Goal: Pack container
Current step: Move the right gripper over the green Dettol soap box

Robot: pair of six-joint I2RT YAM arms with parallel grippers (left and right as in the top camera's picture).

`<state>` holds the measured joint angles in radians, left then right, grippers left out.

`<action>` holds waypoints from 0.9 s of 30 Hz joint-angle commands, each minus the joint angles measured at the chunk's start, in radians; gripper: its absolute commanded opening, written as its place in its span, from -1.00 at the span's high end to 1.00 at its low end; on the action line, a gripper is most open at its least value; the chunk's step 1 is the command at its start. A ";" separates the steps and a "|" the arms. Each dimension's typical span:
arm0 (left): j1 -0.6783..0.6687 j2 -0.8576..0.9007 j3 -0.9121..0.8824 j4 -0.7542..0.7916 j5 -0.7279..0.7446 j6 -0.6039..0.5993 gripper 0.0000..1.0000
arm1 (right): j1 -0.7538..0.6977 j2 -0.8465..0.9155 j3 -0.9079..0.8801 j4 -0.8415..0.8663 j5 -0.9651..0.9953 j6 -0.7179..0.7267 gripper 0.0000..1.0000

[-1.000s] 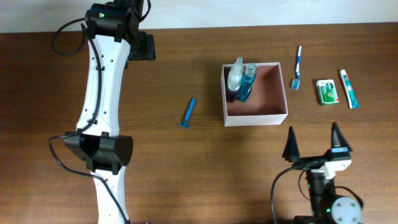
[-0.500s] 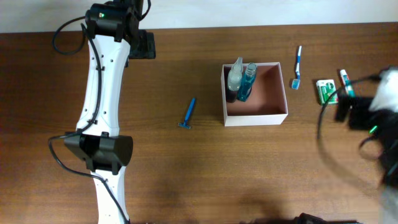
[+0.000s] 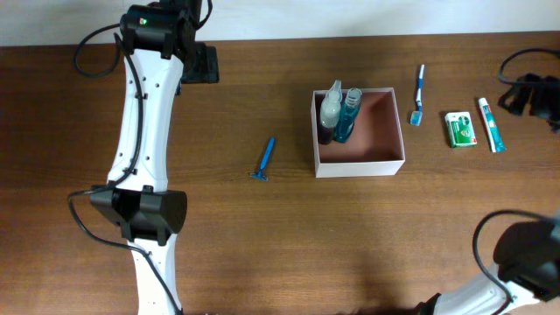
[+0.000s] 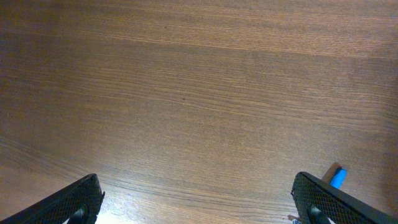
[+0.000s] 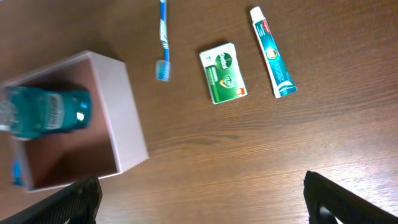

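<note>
Two bottles [image 3: 347,115] sit in box [image 3: 359,166], left side, mid-frame. I see toothbrush [image 3: 419,91], green packet [image 3: 460,129], toothpaste [image 3: 491,124] at its right. Left claw [image 4: 199,202], right claw [image 5: 199,199] spread, empty.

The left gripper [image 4: 200,202] hangs over a brown wood-grain tabletop [image 4: 186,93], its two dark textured fingers [image 4: 71,200] spread wide at the lower corners. A small blue plastic tip [image 4: 337,177] lies just beside the finger on the view's right.

Right end effector [image 5: 200,180] now near toothpaste [image 3: 491,124].
</note>
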<state>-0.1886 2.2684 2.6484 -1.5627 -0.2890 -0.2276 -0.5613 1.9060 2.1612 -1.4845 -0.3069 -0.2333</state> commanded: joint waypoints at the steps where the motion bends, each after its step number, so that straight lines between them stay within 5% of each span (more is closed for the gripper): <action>1: 0.002 -0.006 -0.001 0.005 -0.010 0.005 -0.99 | 0.053 0.074 0.031 0.039 0.098 -0.067 -0.98; 21: 0.002 -0.006 -0.001 0.021 -0.011 0.005 -0.99 | 0.190 0.314 0.026 0.189 0.181 -0.076 -0.98; 27: 0.002 -0.006 -0.001 0.065 -0.011 0.005 -0.99 | 0.188 0.325 -0.010 0.267 0.197 -0.182 -0.98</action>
<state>-0.1886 2.2684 2.6480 -1.5166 -0.2893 -0.2276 -0.3721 2.2230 2.1670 -1.2270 -0.1341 -0.3531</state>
